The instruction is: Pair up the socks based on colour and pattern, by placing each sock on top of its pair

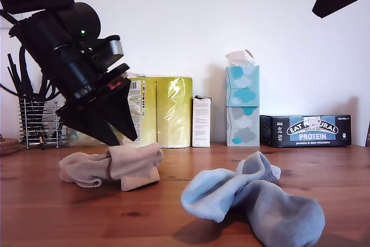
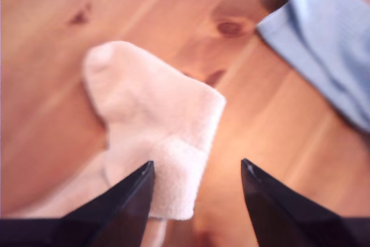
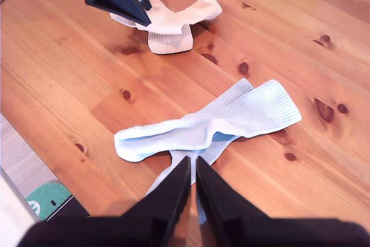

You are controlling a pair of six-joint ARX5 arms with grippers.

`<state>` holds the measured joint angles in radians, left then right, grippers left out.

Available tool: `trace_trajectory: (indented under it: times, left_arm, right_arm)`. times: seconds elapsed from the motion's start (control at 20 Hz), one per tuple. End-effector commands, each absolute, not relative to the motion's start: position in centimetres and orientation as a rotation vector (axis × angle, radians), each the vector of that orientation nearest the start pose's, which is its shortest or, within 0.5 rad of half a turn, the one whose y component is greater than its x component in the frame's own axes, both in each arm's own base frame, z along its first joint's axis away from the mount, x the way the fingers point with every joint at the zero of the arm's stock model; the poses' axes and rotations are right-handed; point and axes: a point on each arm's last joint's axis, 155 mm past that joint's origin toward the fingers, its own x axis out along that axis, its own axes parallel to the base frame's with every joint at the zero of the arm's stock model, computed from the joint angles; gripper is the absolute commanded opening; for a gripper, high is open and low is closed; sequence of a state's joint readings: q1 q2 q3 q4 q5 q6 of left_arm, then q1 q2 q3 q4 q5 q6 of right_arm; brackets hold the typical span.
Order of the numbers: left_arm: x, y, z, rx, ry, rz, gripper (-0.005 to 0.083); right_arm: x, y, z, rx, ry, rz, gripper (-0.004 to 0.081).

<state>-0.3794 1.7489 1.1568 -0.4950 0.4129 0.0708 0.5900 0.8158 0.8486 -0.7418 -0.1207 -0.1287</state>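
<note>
Hovering wide-jawed, first gripper point(image 2: 196, 172) just above beige socks point(image 1: 113, 166), heaped at nine o'clock on wooden table point(image 1: 34, 212) in the exterior view. Second gripper point(image 3: 192, 169) pinched nearly closed over blue socks point(image 3: 208, 125), holding nothing visibly.

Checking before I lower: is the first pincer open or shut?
Open: my first pincer shows a wide gap between its black fingers, above the beige ribbed-knit sock.
</note>
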Motion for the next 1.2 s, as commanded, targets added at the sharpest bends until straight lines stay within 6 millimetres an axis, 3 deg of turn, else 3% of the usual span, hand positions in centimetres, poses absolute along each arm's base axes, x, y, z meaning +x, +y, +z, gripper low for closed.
trace_trajectory:
  times: [0.0,0.25,0.5,0.7,0.9,1.05,1.15]
  left_arm:
    - [35.2,-21.8,7.0,-0.03,1.124,-0.701,0.0371]
    - [33.7,-20.8,6.0,-0.093,1.239,-0.61,0.0372]
    - [36.4,-19.7,6.4,-0.155,1.174,-0.475,0.0375]
    - [36.8,-19.5,5.8,-0.228,1.197,-0.449,0.0375]
    - [36.1,-20.6,4.2,-0.29,1.262,-0.497,0.0374]
    - [35.3,-22.1,4.1,-0.329,1.29,-0.562,0.0367]
    - [35.4,-22.4,4.1,-0.317,1.278,-0.562,0.0289]
  right_arm:
    - [21.5,17.0,20.2,-0.282,0.653,0.723,-0.0012]
    - [21.8,17.2,20.5,-0.279,0.64,0.726,-0.0012]
    - [21.7,17.3,20.5,-0.276,0.641,0.734,-0.0012]
    - [21.7,17.3,20.4,-0.279,0.643,0.734,-0.0012]
    - [21.7,17.3,20.4,-0.278,0.644,0.734,-0.0012]
    - [21.6,17.3,20.3,-0.279,0.648,0.733,-0.0012]
    - [21.6,17.2,20.3,-0.279,0.651,0.734,-0.0012]
